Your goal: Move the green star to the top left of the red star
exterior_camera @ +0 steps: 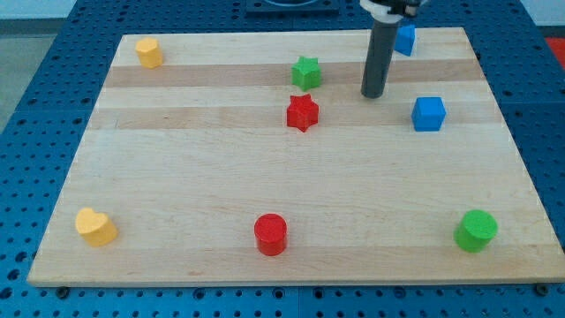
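Observation:
The green star lies near the view's top centre of the wooden board. The red star lies just below it, a small gap apart. The green star sits directly above the red star, very slightly to its right. My tip rests on the board to the right of both stars, about level between them, clear of each. The dark rod rises from the tip to the view's top edge.
A blue cube lies right of my tip. Another blue block is partly hidden behind the rod. A yellow block sits top left, a yellow heart bottom left, a red cylinder bottom centre, a green cylinder bottom right.

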You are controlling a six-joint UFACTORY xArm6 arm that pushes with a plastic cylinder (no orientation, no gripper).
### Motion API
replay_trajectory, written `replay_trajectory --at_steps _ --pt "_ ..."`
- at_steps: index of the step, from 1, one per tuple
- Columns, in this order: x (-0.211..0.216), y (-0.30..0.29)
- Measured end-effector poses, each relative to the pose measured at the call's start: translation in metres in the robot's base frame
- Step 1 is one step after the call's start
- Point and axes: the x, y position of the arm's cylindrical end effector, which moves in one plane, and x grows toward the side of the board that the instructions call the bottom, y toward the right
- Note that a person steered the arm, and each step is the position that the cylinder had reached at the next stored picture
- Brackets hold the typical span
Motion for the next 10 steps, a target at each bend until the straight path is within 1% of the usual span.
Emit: replay_trajectory --at_steps 1,2,3,5,6,7,9,10 --pt "-0.025 0.0" --pt "-0.028 -0.002" --pt "-0.045 -0.028" --pt "-0.046 -0.043" --pt "-0.046 -0.081" --pt "-0.039 -0.104" --pt "-0.035 -0.11" --pt "-0.031 -0.129"
